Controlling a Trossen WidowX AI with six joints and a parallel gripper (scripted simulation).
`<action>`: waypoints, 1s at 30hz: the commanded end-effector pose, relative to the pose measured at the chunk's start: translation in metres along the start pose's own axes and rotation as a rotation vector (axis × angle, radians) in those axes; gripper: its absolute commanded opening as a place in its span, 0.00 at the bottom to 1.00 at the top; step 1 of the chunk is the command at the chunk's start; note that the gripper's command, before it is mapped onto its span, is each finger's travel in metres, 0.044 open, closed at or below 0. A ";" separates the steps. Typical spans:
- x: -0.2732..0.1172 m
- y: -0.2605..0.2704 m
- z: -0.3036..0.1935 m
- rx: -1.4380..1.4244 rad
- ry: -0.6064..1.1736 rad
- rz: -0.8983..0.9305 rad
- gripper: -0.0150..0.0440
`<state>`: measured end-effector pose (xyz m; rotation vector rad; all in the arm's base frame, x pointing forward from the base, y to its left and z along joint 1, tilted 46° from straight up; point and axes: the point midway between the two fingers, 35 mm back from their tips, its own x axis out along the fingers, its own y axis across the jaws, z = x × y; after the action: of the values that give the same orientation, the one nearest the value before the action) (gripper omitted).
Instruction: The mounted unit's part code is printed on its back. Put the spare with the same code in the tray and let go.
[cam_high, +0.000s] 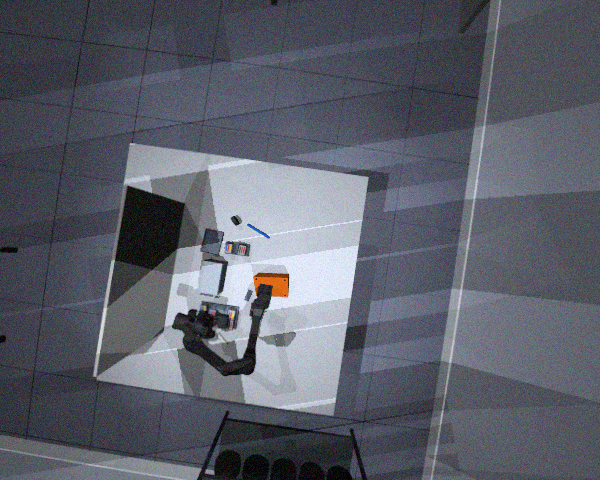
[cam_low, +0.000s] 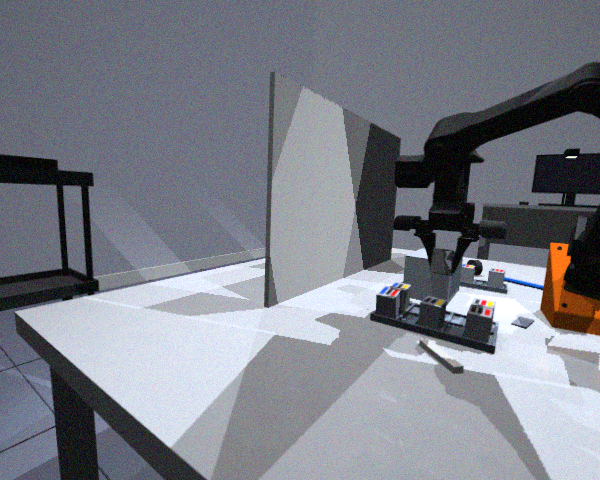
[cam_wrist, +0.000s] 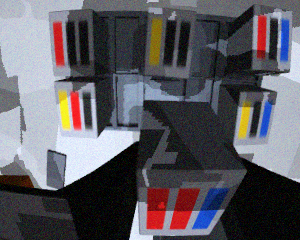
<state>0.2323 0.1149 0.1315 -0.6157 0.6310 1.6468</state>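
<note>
"Start at the left of the exterior view. What's there?"

"The upright panel (cam_high: 150, 225) (cam_low: 320, 190), its near edge well apart from the dark rack (cam_high: 220, 305) (cam_low: 435, 334) (cam_wrist: 127, 45). There's bare tabletop between them."

"And the gripper (cam_high: 201, 322) (cam_low: 443, 265) (cam_wrist: 173, 149)?"

"Right of the panel, raised over the rack. Its fingers are pinching the grey block (cam_low: 443, 259) (cam_wrist: 185, 210) marked red, red, blue."

"Has that spare got room?"

"Its lower edge is above the rack. Five other blocks stand in there, at both ends and the middle, with open slots between."

"Is it in the tray?"

"No, it's up in the grip. I can't tell which container is the tray, or read the mounted unit's code."

"Further right?"

"A pale strip (cam_low: 440, 356) lies just beside the rack's front edge. Then a small flat plate (cam_high: 248, 295) (cam_low: 522, 321) (cam_wrist: 56, 169), apart from the rack, and last the orange base (cam_high: 281, 286) (cam_low: 550, 285) (cam_wrist: 15, 181)."
</note>
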 end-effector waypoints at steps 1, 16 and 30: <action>-0.012 -0.003 0.001 -0.005 0.004 -0.007 0.25; -0.056 -0.012 -0.001 -0.008 0.009 -0.008 0.25; -0.070 -0.057 -0.060 0.005 0.035 -0.015 0.25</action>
<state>0.2917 0.0435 0.1420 -0.6352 0.6509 1.6292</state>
